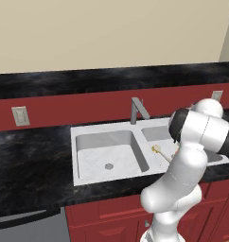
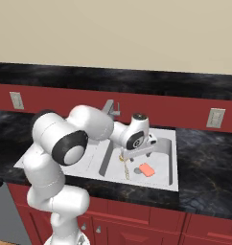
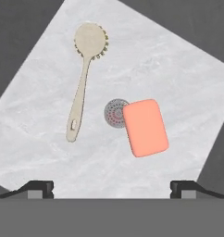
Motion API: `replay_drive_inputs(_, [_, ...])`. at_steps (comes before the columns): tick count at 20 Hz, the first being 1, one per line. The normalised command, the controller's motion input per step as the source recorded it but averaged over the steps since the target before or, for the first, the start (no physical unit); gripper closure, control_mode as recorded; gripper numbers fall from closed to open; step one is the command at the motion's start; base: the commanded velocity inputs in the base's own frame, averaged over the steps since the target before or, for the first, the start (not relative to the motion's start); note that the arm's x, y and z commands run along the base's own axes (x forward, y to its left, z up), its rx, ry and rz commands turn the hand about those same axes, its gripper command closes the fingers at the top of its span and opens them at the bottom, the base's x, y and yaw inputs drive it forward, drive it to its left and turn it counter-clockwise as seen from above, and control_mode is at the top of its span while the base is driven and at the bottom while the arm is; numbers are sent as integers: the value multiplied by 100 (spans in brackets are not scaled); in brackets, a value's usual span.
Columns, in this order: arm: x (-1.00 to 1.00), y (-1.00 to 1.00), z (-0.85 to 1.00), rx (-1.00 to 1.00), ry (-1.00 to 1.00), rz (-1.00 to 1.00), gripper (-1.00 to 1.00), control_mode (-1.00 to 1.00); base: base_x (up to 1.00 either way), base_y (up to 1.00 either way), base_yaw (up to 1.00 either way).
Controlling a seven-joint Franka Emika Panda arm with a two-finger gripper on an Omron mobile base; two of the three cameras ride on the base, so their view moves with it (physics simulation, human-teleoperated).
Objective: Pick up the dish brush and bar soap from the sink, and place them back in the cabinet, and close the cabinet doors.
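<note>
The sink [image 1: 88,133] is a white marble-look double basin set into a black counter [image 1: 26,156], with a grey faucet [image 1: 136,110] standing at its back rim between the two basins. In the left base view the basin at centre frame holds nothing but its round drain [image 1: 109,166], while the basin toward the right of the frame, partly behind the arm, shows the head end of the dish brush [image 1: 157,150]. The right base view shows that basin's contents more fully: the dish brush [image 2: 124,167] lies on the floor at centre frame and the bar soap [image 2: 146,169] lies just to its right, the two apart. In the hand view both lie flat on the pale basin floor. The dish brush [image 3: 82,78] has its long axis running from the upper middle of the frame down toward the left, slightly tilted, with the round bristled head at the top and the handle end at the lower left. The bar soap [image 3: 145,127] sits right of centre, its long axis near vertical in the frame and leaning a little, its left edge overlapping the small round drain [image 3: 114,112]. The gripper [image 3: 112,187] hangs above this basin with its tips spread wide at the bottom corners of the hand view, clasping nothing.
</note>
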Motion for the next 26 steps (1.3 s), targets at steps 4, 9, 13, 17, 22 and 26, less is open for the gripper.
replay_drive_inputs(4, [27, -4, -31, 0, 0, 1, -100, -100, 0, 0, 0])
replay_drive_inputs(9, [34, -7, -29, 0, 0, 1, -100, -100, 0, 0, 0])
replay_drive_inputs(13, [28, -15, -28, 0, 0, 1, -100, -100, 0, 0, 0])
replay_drive_inputs(17, [20, -21, -25, 0, 0, 1, -100, -100, 0, 0, 0])
replay_drive_inputs(22, [13, -19, -23, 0, 0, 1, -100, -100, 0, 0, 0])
replay_drive_inputs(26, [0, -3, -12, 0, 0, 0, -100, -100, 0, 0, 0])
